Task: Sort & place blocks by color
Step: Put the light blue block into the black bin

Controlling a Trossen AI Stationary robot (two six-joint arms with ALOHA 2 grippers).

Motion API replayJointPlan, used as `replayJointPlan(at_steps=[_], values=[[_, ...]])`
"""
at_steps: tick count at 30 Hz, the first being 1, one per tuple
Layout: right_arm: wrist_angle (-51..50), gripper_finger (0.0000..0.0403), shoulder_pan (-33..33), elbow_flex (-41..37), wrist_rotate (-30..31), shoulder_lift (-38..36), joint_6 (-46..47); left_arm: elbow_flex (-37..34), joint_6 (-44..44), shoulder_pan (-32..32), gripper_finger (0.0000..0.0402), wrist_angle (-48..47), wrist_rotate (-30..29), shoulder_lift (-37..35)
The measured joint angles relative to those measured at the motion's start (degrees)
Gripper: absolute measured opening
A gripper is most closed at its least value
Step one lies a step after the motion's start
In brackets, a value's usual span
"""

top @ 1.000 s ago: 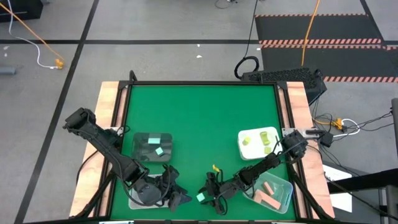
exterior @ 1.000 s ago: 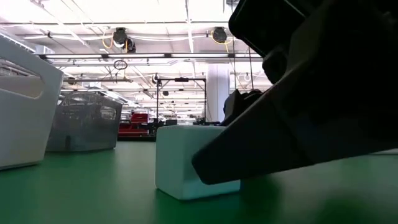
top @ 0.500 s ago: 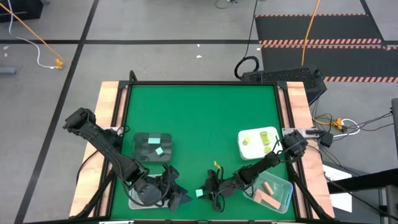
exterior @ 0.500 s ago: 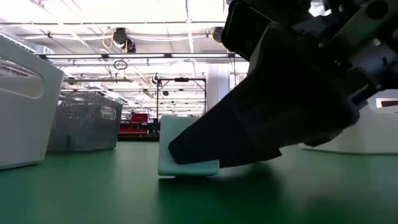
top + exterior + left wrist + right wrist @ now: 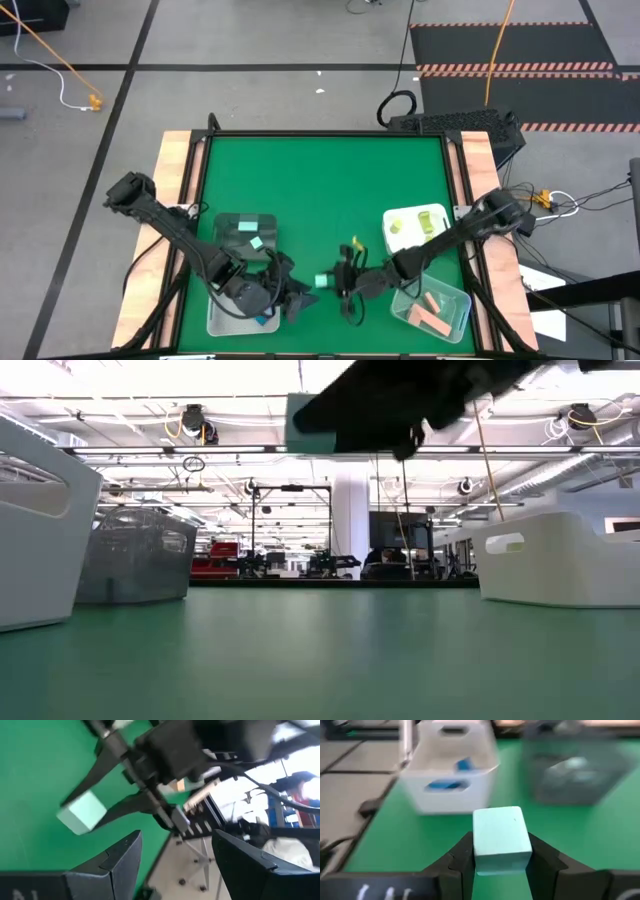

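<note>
Right gripper [image 5: 330, 281] clamped on pale mint block [image 5: 322, 281], now lifted clear off green table [image 5: 320, 180]; a second ago block sat on mat. Left gripper [image 5: 297, 300] shifted closer, fingers apart, empty, beside block.

In the low view the right gripper [image 5: 330, 422] is cut off by the top edge; its mint cube shows below the edge, dark against the ceiling lights. The left wrist view is smeared by motion, so the mint cube between the far gripper's fingers [image 5: 100, 780] has soft edges. In the right wrist view the white bin [image 5: 451, 775] beyond the fingers is blurred, and the blue pieces [image 5: 454, 775] in it cannot be counted. The dark tray [image 5: 577, 775] beside it is also blurred; its contents cannot be told.
</note>
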Motion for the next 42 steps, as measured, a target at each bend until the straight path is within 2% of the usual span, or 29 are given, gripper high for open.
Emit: replayJointPlan(at_steps=[5,12,20,28,33,42], values=[[-8.23,0.0115,-2.03,0.00,7.37,-9.06,-2.43,0.00,2.24,2.02,0.0241,1.40,-2.98,0.00],[-16.69,0.0115,-2.45,0.02,17.25,-20.31,-5.40,0.00,10.28,3.80,0.0241,9.14,-10.49,-0.08],[-17.45,0.0115,-0.69,0.02,28.84,-27.21,-4.69,0.04,20.97,5.85,0.0241,18.50,-19.22,-0.68],[-16.36,0.0115,-0.18,0.04,29.41,-28.30,-5.47,0.04,28.70,9.44,0.0241,27.34,-19.45,-0.83],[-13.65,0.0115,-0.16,0.04,29.24,-28.30,-8.61,0.04,27.51,12.57,0.0241,27.36,-19.41,-0.81],[-3.05,0.0115,-0.92,0.03,29.27,-28.32,-23.04,0.04,22.25,17.23,0.0241,27.37,-18.65,-0.81]])
